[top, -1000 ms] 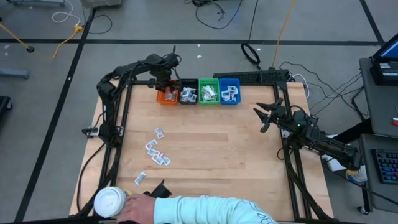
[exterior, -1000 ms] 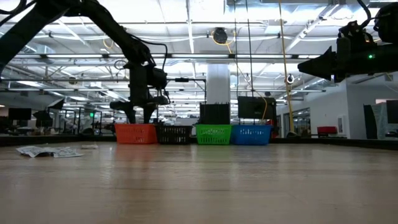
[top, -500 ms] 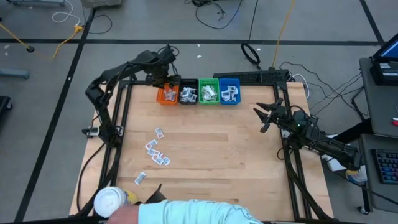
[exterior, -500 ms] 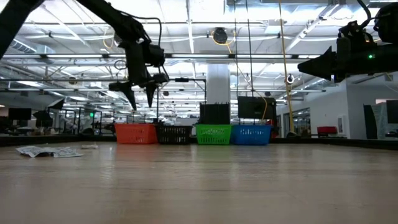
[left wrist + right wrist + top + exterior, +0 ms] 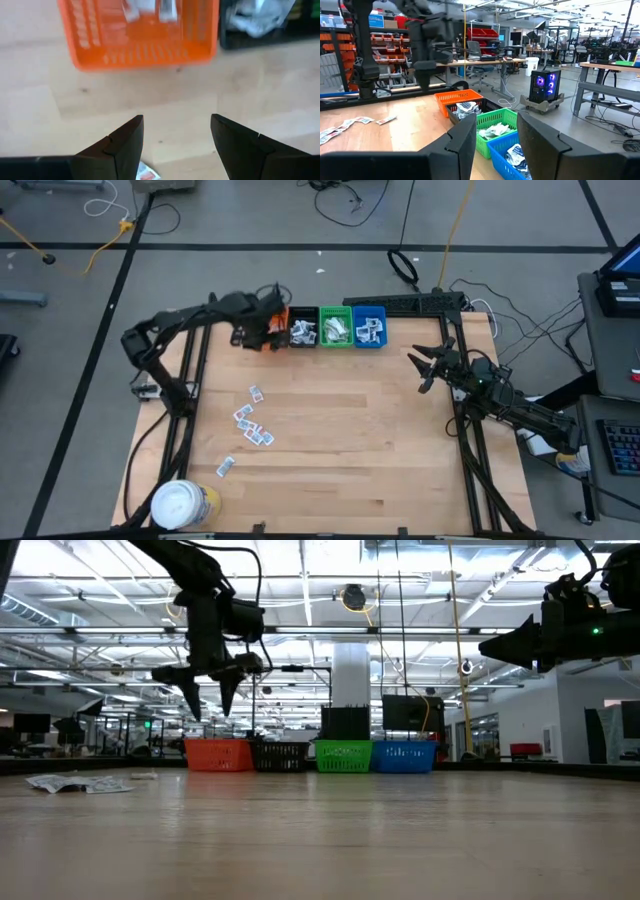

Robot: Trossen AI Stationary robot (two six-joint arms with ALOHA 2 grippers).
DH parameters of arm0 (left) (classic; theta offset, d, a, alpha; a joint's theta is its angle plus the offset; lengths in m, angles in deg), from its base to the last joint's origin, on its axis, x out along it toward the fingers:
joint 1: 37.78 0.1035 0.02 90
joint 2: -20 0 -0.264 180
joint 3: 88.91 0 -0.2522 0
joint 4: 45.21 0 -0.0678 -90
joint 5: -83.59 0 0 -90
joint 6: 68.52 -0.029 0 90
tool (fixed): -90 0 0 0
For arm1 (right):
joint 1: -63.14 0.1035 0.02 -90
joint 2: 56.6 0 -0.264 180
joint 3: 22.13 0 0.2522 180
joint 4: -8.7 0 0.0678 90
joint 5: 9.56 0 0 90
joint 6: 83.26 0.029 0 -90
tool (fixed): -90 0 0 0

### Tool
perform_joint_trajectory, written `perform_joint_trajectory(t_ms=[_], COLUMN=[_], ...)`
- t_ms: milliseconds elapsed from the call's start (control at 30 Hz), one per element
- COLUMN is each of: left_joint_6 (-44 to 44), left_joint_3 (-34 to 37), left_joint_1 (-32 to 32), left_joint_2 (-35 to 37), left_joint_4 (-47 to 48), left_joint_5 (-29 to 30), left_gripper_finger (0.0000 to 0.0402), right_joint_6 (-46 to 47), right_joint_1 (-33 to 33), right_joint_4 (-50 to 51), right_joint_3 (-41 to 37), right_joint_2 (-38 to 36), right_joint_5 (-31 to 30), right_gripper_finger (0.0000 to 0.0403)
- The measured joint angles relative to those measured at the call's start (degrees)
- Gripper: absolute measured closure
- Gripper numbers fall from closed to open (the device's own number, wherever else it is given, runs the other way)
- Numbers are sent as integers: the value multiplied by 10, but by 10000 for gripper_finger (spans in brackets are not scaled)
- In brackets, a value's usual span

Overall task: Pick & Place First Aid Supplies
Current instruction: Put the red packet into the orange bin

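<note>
the left arm hides most of the orange bin [image 5: 272, 332], one of four bins. left tool [image 5: 258, 340] spread, empty, above the counter [image 5: 380, 420]; right tool [image 5: 424, 369] spread, waiting. about seven packets [image 5: 252, 425] lie loose mid-counter.

No legible text, label, brand, number or sign found. Print on the packets [image 5: 252, 421] and on the bins [image 5: 343, 755] is too small to read.

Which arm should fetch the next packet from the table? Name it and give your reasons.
Left, probably. The left gripper hangs open and empty beside the orange bin, on the same side as the loose packets. The right gripper waits open across the table, farther from them.
</note>
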Motion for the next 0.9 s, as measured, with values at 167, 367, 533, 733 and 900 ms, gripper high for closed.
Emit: perform_joint_trajectory(t_ms=[167, 367, 533, 733, 900], left_joint_6=[67, 156, 221, 264, 273], left_joint_3=[79, 161, 198, 223, 256], left_joint_1=[-67, -145, -205, -234, -243], left_joint_2=[41, 88, 122, 126, 121], left_joint_4=[-5, -5, -4, -13, -74], left_joint_5=[1, -1, -8, 9, 10], left_gripper_finger=[165, 165, 165, 165, 165], right_joint_6=[0, 0, 0, 0, 0], right_joint_1=[0, 0, 0, 0, 0], right_joint_4=[0, 0, 0, 0, 0], right_joint_3=[0, 0, 0, 0, 0], right_joint_2=[0, 0, 0, 0, 0], right_joint_5=[0, 0, 0, 0, 0], right_gripper_finger=[264, 264, 264, 264, 264])
